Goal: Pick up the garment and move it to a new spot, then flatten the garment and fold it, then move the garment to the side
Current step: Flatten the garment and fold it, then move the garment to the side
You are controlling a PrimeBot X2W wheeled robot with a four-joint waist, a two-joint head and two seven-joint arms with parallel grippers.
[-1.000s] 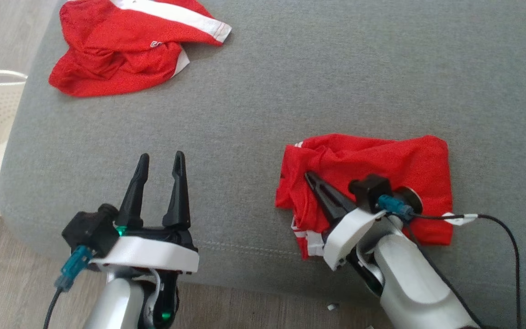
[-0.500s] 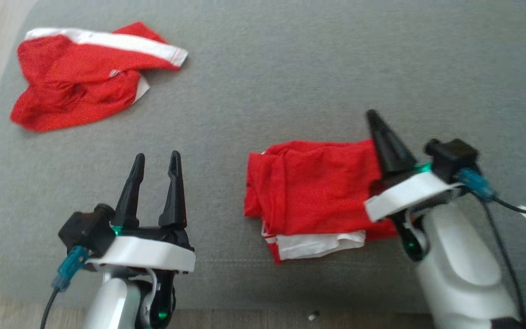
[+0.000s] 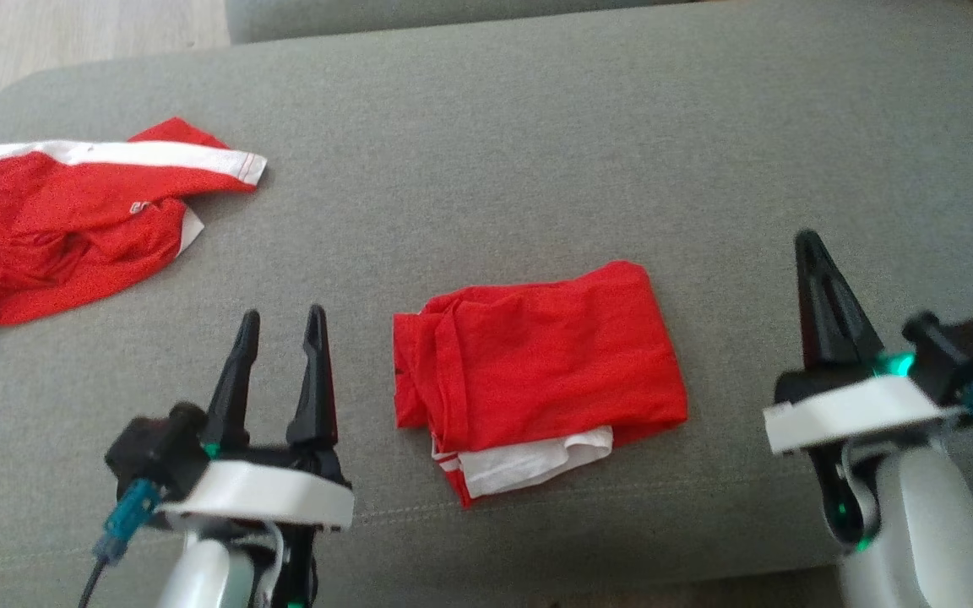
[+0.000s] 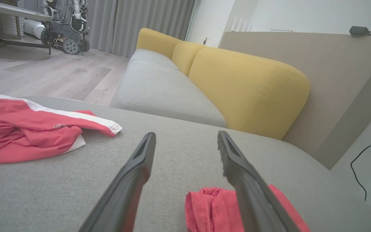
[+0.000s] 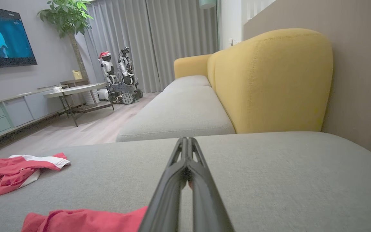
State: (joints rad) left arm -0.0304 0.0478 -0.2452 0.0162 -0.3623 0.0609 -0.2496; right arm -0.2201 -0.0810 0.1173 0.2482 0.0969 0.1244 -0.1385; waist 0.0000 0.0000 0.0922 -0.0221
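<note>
Garment point(image 3: 537, 359) lies folded on the grey cushion point(image 3: 537, 127), near its front edge and between your two tools. It is bright red and makes a rough, slightly skewed rectangle, with the top layer mostly smooth. The left end is bunched into a few creases running front to back, and the right end is a soft rounded fold. Along the near edge a white layer pokes out from under the red, with a thin red-and-white striped hem at its left corner. Your left tool point(image 3: 282, 314) hovers just left of the garment, apart from it, fingers spread with nothing between them. In the left wrist view the red cloth shows behind the finger on that view's right. Your right tool point(image 3: 807, 245) stands off to the right of the garment, clear of it, fingers pressed together and gripping nothing. A second garment point(image 3: 73, 228), red with a broad white band, lies crumpled at the cushion's far left, well apart from the folded one.
</note>
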